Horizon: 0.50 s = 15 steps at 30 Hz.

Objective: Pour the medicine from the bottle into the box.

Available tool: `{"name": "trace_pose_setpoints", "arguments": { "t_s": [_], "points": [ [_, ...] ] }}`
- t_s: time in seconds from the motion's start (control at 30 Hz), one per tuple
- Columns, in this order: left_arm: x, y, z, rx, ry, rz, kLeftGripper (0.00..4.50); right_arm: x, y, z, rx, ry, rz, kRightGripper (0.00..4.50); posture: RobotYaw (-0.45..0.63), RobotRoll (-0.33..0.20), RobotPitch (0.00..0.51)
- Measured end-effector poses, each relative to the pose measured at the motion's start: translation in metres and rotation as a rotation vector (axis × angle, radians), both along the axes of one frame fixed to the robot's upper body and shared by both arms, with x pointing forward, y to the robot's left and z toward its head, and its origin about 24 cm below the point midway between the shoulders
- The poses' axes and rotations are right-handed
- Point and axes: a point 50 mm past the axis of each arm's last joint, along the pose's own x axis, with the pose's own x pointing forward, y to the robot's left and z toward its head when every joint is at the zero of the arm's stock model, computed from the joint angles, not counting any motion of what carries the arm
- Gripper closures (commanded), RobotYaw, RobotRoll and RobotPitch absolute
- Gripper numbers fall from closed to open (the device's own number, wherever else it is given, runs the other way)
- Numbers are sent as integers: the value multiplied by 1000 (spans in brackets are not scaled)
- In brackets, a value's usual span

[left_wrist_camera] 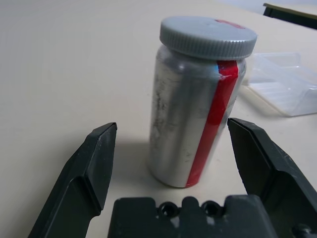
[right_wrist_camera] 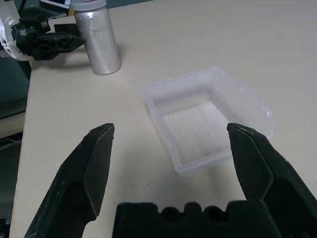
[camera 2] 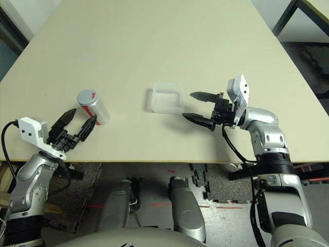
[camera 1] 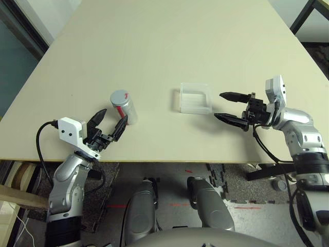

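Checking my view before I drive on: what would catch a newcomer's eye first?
The silver cylindrical bottle with a red stripe, upright and capped on the table at robot's left. Then the clear plastic square box, empty, near the open black right gripper.

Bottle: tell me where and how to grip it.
Probably best, left gripper from the near side, fingers either side of the bottle's straight body, below the wider cap: it stands upright, its sides exposed.
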Motion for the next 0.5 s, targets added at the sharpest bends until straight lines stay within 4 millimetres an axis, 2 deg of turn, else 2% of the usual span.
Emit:
{"name": "trace_pose_setpoints", "arguments": {
  "t_s": [0.5],
  "points": [
    [6,-17,-1,-12,-11,59,19,-1,1,-4,8,7,-17,0,-81,0,195]
  ]
}}
